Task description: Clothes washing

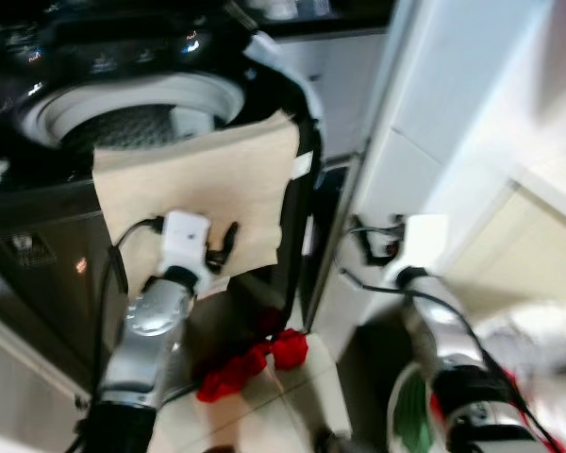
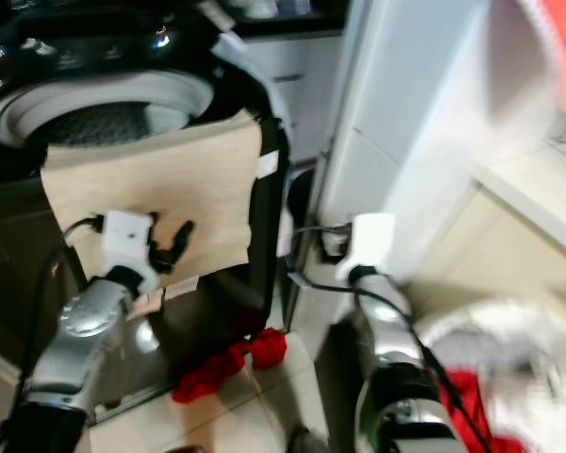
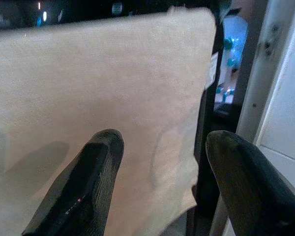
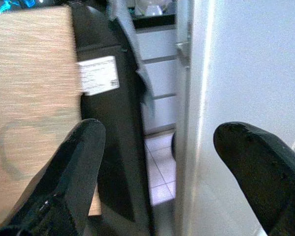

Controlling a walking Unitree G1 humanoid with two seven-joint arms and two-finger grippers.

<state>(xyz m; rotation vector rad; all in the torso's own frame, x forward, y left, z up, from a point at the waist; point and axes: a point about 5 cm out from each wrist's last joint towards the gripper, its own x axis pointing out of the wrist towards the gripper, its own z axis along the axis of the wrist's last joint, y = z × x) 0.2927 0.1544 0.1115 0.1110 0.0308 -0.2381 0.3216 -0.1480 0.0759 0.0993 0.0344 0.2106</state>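
Observation:
A beige cloth hangs over the front rim of a black top-loading washing machine, just below its open drum. My left gripper is raised in front of the cloth's lower right part. Its fingers stand open close to the fabric, holding nothing. My right gripper is open too, beside the washer's right side panel and a white door. A red garment lies crumpled on the tiled floor at the washer's foot.
White cabinets stand close on the right, leaving a narrow gap beside the washer. A white-rimmed laundry basket with red clothes sits low at the right. The views are blurred.

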